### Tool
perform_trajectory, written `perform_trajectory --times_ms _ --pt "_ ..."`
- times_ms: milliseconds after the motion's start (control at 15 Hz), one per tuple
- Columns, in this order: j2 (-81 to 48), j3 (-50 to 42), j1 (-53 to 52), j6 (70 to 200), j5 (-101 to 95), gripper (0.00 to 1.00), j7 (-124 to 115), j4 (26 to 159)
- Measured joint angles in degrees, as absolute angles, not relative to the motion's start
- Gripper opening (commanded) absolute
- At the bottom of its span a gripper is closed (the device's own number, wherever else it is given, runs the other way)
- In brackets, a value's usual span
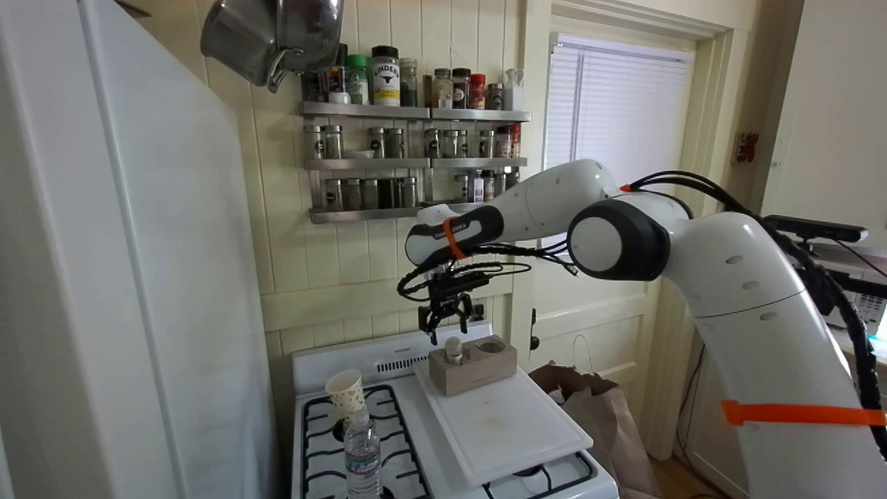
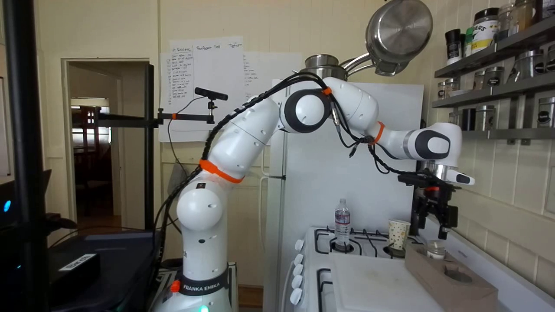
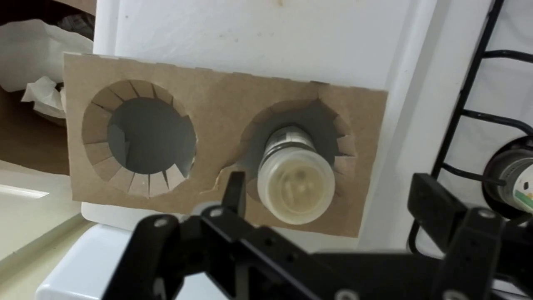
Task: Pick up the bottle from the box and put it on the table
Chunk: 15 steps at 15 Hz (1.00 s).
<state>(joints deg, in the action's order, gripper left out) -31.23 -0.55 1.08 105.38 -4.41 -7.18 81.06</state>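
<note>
Above the box [image 3: 216, 129], the gripper [image 1: 449, 330] hangs with its jaws spread wide; the bottle [image 3: 295, 177] stands in 1 of the box's 2 round holes, its pale top poking out; the box rests on the white table [image 1: 513, 424]; a paper cup [image 2: 398, 234] stands near the box's bottle end.
</note>
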Motion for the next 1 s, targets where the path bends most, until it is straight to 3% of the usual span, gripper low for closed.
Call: perform_trajectory --times_ms 600,1000 --pt "-34.0 -1.1 2.3 105.4 -2.2 0.99 -7.0 80.7" --pt "-36.7 -1.1 2.5 104.9 -1.2 0.56 -7.0 77.8"
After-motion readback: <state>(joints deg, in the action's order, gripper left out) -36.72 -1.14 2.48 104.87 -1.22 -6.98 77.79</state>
